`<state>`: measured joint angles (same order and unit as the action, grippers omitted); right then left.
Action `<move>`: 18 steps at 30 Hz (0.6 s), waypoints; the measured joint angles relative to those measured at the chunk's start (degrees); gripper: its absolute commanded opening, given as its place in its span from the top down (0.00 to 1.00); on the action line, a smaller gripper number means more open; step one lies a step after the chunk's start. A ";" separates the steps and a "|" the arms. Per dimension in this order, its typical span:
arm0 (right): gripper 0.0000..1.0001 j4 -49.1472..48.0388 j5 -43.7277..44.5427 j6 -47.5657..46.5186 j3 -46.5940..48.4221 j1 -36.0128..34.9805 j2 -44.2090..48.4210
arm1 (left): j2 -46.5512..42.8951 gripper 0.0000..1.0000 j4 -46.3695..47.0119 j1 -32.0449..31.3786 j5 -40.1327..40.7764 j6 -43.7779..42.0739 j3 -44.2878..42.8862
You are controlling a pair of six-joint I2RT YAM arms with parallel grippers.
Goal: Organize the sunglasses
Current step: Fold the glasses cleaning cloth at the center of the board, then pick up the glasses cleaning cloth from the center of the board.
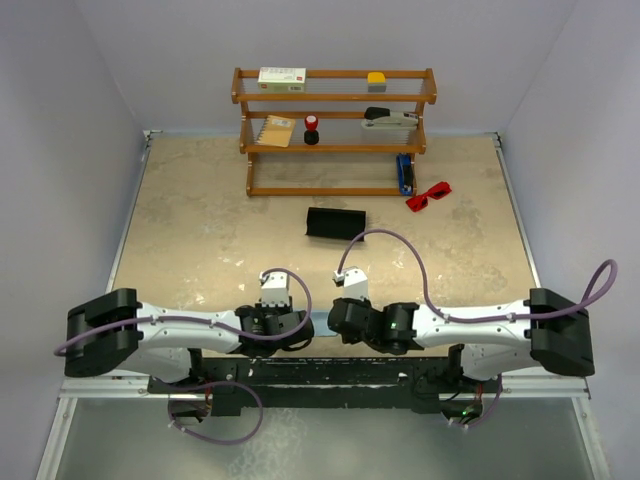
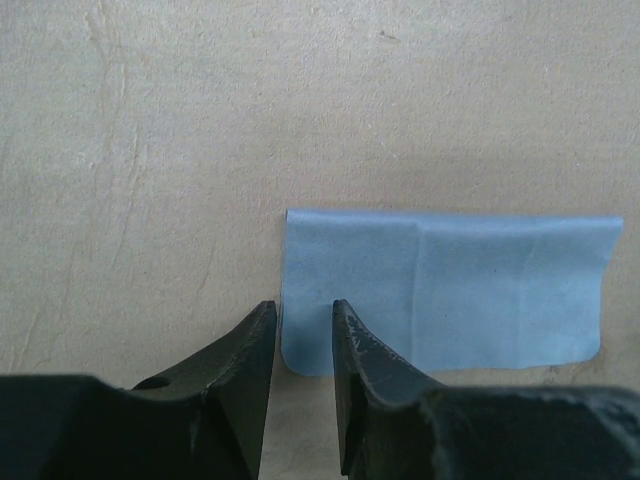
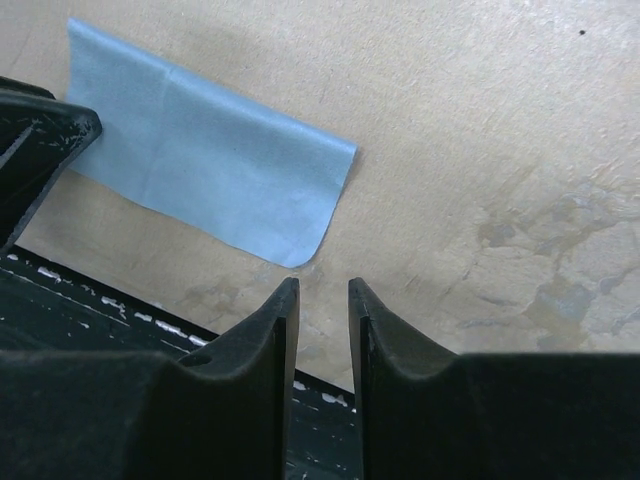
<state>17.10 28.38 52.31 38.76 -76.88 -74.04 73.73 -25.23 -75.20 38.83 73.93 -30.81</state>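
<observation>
The red sunglasses [image 1: 428,194] lie on the table to the right of the wooden shelf [image 1: 335,130], far from both arms. Both arms are folded low at the table's near edge. In the left wrist view my left gripper [image 2: 304,305] hovers over the left edge of a folded light blue cloth [image 2: 450,290], its jaws a narrow gap apart with nothing between them. My right gripper [image 3: 322,282] is just off the cloth's [image 3: 210,160] rounded corner, over bare table, its jaws also slightly apart and empty.
A black oblong case [image 1: 335,222] lies mid-table in front of the shelf. The shelf holds small boxes, a stapler and other items, with a blue object [image 1: 404,172] at its right foot. The black mounting rail [image 3: 120,310] runs along the near edge.
</observation>
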 measured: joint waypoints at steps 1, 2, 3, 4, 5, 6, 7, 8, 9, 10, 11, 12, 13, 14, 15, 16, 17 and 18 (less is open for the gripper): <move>0.70 0.09 0.31 -0.02 -0.28 0.00 0.72 | 0.37 0.74 0.07 0.00 -0.13 0.22 -0.02; 0.70 0.15 0.55 -0.02 -0.61 0.02 1.44 | 0.66 0.74 0.15 -0.02 -0.07 0.44 -0.09; 0.70 0.26 0.66 -0.02 -0.96 0.02 2.08 | 0.83 0.74 0.33 0.00 -0.15 0.55 -0.24; 0.70 0.31 0.66 -0.02 -1.25 0.02 2.51 | 1.01 0.74 0.46 0.00 -0.24 0.57 -0.33; 0.70 0.37 0.68 -0.02 -1.60 0.04 2.93 | 1.29 0.74 0.66 -0.07 -0.26 0.61 -0.50; 0.70 0.55 0.66 -0.02 -1.84 0.07 3.21 | 1.49 0.76 0.87 -0.11 -0.28 0.63 -0.61; 0.70 0.63 0.68 0.00 -2.14 0.09 3.45 | 1.79 0.78 1.14 -0.17 -0.31 0.63 -0.74; 0.70 0.68 0.66 0.00 -2.49 0.09 3.76 | 2.16 0.84 1.51 -0.22 -0.28 0.63 -0.92; 0.70 0.79 0.66 0.02 -2.71 0.13 4.07 | 2.60 0.87 1.92 -0.22 -0.31 0.66 -1.11; 0.70 0.90 0.66 0.02 -2.80 0.13 4.26 | 3.08 0.88 2.10 -0.22 -0.46 0.66 -1.38; 0.70 0.96 0.68 0.02 -2.93 0.13 4.55 | 3.58 0.89 2.36 -0.24 -0.48 0.68 -1.66; 0.70 1.01 0.66 0.02 -2.97 0.13 4.76 | 3.96 0.90 2.60 -0.26 -0.52 0.72 -1.88; 0.70 1.05 0.66 0.04 -3.06 0.13 5.07 | 4.26 0.91 2.93 -0.31 -0.55 0.72 -2.03; 0.70 1.07 0.66 0.04 -3.13 0.13 5.31 | 4.42 0.91 3.13 -0.35 -0.57 0.79 -2.12; 0.71 1.09 0.66 0.07 -3.19 0.13 5.46 | 4.46 0.91 3.26 -0.37 -0.59 0.90 -2.14; 0.71 1.11 0.66 0.07 -3.23 0.13 5.60 | 4.46 0.93 3.30 -0.46 -0.61 1.03 -2.14; 0.71 1.11 0.66 0.09 -3.28 0.13 5.68 | 4.46 0.94 3.30 -0.50 -0.61 1.07 -2.14; 0.71 1.11 0.63 0.11 -3.28 0.13 5.73 | 4.46 0.95 3.28 -0.59 -0.59 1.14 -2.14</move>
<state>18.22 29.02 52.42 35.48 -76.75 -68.31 78.19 -21.96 -75.79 38.24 75.07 -32.95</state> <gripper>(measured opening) 0.296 0.081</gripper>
